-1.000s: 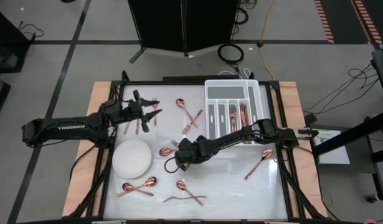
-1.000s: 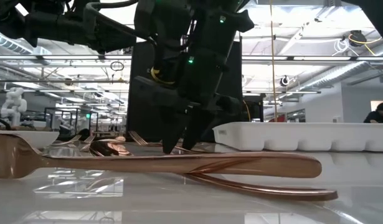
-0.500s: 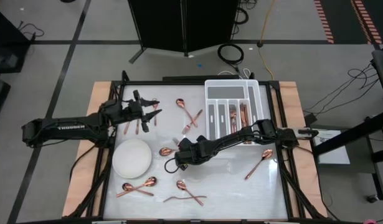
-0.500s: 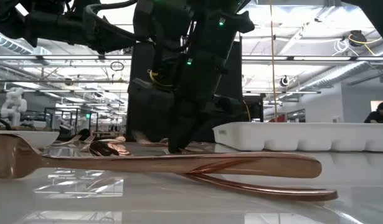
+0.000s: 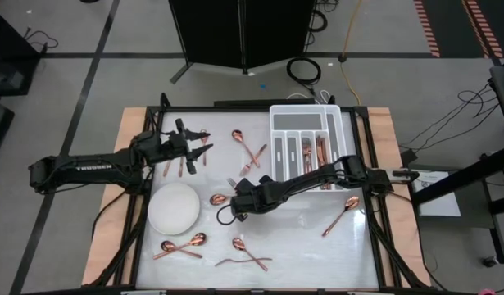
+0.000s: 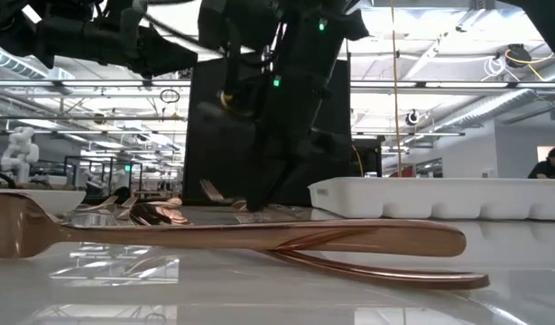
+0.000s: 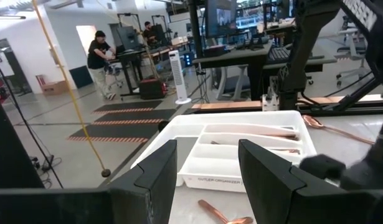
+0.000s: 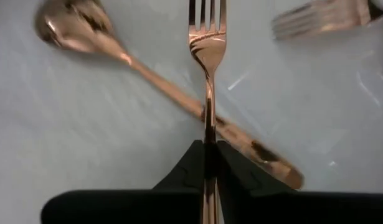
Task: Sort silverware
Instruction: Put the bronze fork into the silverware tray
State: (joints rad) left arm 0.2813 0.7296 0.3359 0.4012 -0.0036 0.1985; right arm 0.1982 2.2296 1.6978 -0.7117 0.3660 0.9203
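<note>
Copper silverware lies scattered over the white table. My right gripper (image 5: 236,197) (image 8: 208,155) is near the table's middle, shut on a fork (image 8: 207,43) that crosses over a spoon (image 8: 73,28) lying on the table. Another fork (image 8: 322,15) lies just beyond. My left gripper (image 5: 196,152) (image 7: 207,180) hangs open above a few pieces at the far left, with nothing between its fingers. The white compartmented tray (image 5: 305,123) at the far right holds several pieces. My right gripper pinches the fork's handle (image 8: 208,127) between its two fingers, coming slanting down from above. The fork runs on forward past the fingertips, tines (image 8: 207,11) ahead. In the low view the tine end (image 6: 210,190) stands tilted a little up off the table.
A round white plate (image 5: 172,207) sits left of my right gripper. More spoons and forks lie near the front edge (image 5: 243,260), at the right (image 5: 340,215) and beside the tray (image 5: 252,156). In the low view a crossed pair of pieces (image 6: 259,236) fills the foreground.
My right gripper has shut on the fork's handle; its fingers stood apart on either side a second ago. It has then risen slightly, and the fork's tine end has come up off the table.
</note>
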